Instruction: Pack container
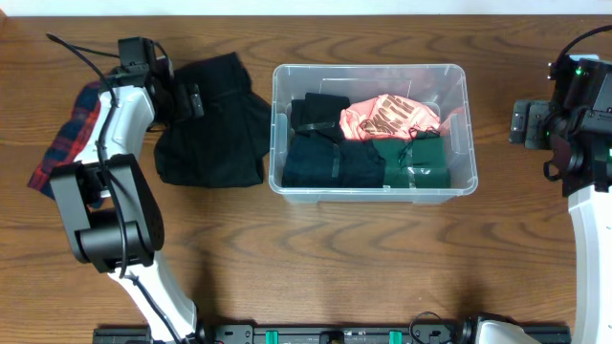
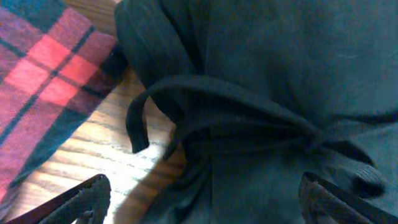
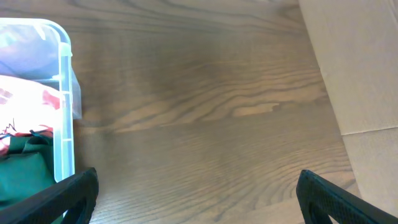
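The container [image 1: 373,195] is a clear plastic bin in the middle of the table. It holds folded black clothes [image 1: 320,158], a coral printed shirt [image 1: 387,117] and a green garment [image 1: 416,161]. Left of it a black garment [image 1: 215,129] lies loose on the wood. My left gripper [image 1: 194,100] hovers open over that garment's upper left part; in the left wrist view the black fabric [image 2: 267,93] with a cord loop fills the space between the fingertips [image 2: 81,199]. My right gripper [image 1: 524,122] stands open to the right of the container, over bare wood [image 3: 199,199]; the container's corner [image 3: 64,112] shows at left.
A red and navy plaid cloth [image 1: 67,139] lies at the far left, partly under my left arm, and it shows beside the black garment [image 2: 43,74]. The table's right edge [image 3: 329,93] runs close to my right gripper, with pale floor beyond it.
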`<state>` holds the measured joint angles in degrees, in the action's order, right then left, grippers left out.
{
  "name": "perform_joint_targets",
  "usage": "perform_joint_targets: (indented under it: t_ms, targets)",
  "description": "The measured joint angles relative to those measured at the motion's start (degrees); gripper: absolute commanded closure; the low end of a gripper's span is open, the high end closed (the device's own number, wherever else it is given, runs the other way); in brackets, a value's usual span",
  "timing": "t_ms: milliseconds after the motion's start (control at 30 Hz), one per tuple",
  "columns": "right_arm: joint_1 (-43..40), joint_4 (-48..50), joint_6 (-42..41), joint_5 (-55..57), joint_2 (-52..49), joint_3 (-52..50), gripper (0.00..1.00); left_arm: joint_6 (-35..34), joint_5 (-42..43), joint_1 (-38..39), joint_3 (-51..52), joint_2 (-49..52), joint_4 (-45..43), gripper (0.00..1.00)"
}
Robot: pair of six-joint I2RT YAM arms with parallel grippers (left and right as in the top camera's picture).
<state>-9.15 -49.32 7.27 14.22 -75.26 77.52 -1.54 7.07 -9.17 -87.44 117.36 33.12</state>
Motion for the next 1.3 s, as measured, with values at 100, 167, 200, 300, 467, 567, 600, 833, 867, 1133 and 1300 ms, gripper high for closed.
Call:
perform_joint_targets:
  t_ms: [100, 167, 200, 300, 467, 567, 600, 833, 867, 1133, 1300]
  targets:
    - [0.0, 0.0, 0.0, 0.0, 0.0, 0.0, 0.01, 0.0, -0.1, 0.0, 0.0, 2.2, -0.2, 0.04]
    - [0.0, 0.0, 0.0, 0.0, 0.0, 0.0, 0.01, -0.2, 0.3, 0.0, 0.0, 3.4, -0.5, 0.03]
    - [0.0, 0.0, 0.0, 0.0, 0.0, 0.0, 0.01, -0.2, 0.5, 0.0, 0.0, 3.7, -0.5, 0.04]
    - [0.0, 0.0, 0.0, 0.0, 0.0, 0.0, 0.01, -0.5, 0.8, -0.1, -0.6, 4.1, 0.4, 0.04]
    - [0.0, 0.0, 0.0, 0.0, 0.0, 0.0, 0.01, -1.4, 2.2, -0.1, -1.5, 4.9, 1.7, 0.28]
    - [0.0, 0.0, 0.0, 0.0, 0.0, 0.0, 0.01, -1.5, 2.9, 0.2, -1.9, 5.0, 2.6, 0.34]
    - [0.0, 0.0, 0.0, 0.0, 0.0, 0.0, 0.01, -1.5, 3.0, 0.2, -2.0, 5.0, 2.9, 0.34]
    - [0.0, 0.0, 0.0, 0.0, 0.0, 0.0, 0.01, -1.5, 3.2, 0.2, -2.1, 5.0, 4.0, 0.32]
    - [0.0, 0.0, 0.0, 0.0, 0.0, 0.0, 0.01, -1.5, 3.3, 0.2, -2.1, 5.0, 4.0, 0.26]
    - [0.0, 0.0, 0.0, 0.0, 0.0, 0.0, 0.01, -1.7, 4.6, -0.4, -2.1, 5.1, 4.3, 0.35]
    - [0.0, 0.0, 0.0, 0.0, 0.0, 0.0, 0.01, -1.7, 6.1, -0.2, -2.3, 5.2, 4.7, 0.62]
